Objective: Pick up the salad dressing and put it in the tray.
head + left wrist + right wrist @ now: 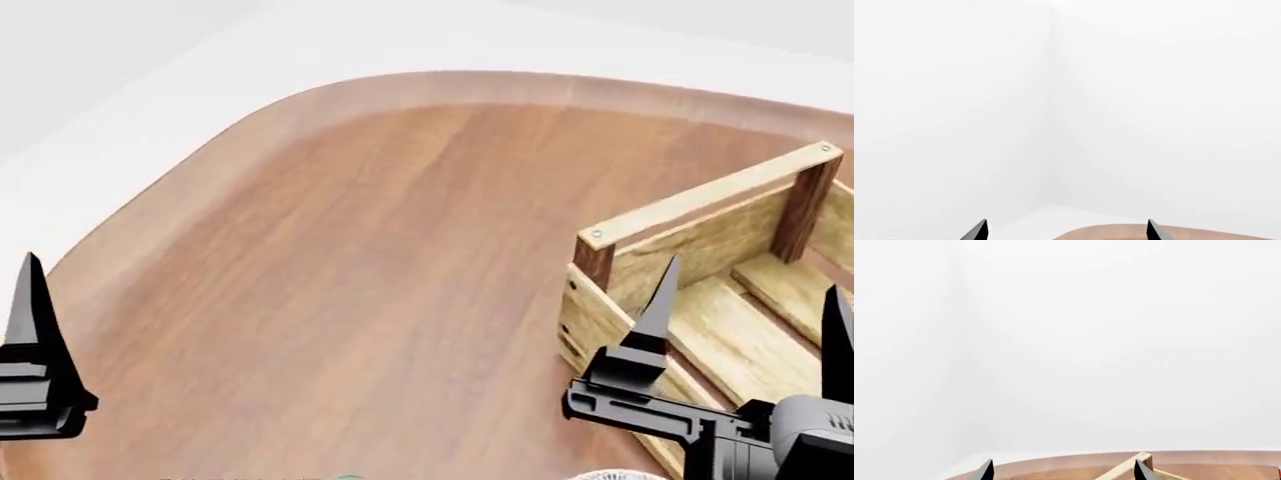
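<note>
Hovering over the tray [707,240], the right claw [747,320] is spread, empty — left claw [1066,231] spread too.

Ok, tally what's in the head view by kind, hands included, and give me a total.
Robot hands: 2, the left hand and the right hand, both open and empty.
Wooden slatted tray: 1.
Wooden table: 1.
Salad dressing: 0 that I can make out.
Total: at least 6, counting the white round dish and the green item at the bottom edge.
</note>
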Controlling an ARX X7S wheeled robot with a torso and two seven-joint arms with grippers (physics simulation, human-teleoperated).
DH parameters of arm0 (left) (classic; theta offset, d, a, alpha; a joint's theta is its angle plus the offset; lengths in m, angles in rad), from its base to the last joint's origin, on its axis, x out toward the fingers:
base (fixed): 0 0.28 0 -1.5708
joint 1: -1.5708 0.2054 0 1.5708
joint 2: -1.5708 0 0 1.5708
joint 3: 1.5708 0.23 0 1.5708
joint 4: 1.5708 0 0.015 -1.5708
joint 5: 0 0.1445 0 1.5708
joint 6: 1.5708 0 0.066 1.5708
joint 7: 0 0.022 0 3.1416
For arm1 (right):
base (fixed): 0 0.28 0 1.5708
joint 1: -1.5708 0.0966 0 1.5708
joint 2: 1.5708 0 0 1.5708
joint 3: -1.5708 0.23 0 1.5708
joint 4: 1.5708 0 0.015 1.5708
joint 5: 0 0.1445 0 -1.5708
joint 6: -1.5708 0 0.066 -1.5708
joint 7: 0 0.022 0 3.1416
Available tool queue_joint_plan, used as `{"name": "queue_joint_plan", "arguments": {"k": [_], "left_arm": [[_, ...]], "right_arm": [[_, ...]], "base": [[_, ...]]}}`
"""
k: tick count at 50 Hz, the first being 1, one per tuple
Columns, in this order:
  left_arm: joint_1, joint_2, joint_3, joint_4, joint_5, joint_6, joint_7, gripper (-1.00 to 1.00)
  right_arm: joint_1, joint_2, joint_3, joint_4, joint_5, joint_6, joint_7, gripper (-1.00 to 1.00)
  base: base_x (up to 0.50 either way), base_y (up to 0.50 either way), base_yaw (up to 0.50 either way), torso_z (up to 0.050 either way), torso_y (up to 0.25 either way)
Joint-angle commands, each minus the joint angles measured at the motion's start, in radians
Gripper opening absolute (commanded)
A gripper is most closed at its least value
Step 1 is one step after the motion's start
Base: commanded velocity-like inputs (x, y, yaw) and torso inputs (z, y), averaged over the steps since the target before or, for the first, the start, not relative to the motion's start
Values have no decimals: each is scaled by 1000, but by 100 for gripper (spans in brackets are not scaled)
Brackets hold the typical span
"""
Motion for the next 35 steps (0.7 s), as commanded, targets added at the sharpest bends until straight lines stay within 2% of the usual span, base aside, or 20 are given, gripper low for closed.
{"name": "queue_joint_plan", "arguments": {"k": [1,19,25,28,35], "left_arm": [[-4,-5,3,0,-3,0,-4,100],[1,-10,7,0,-6,6,-11,100],[5,-9,10,-11,-5,16,-10,100],[4,-11,7,-6,-11,10,-12,100],[12,-15,6,-4,-15,15,-13,100]], "right_arm": [[3,7,-7,-3,2,1,4,100],[6,5,-3,12,16,-1,16,100],[-4,28,-36,14,16,20,-9,100],[-8,48,-76,5,-44,42,8,100],[10,87,-43,17,18,128,-13,100]], "base": [[0,0,500,0,0],[0,0,500,0,0],[-40,68,0,0,0],[0,0,0,0,0],[0,0,0,0,0]]}}
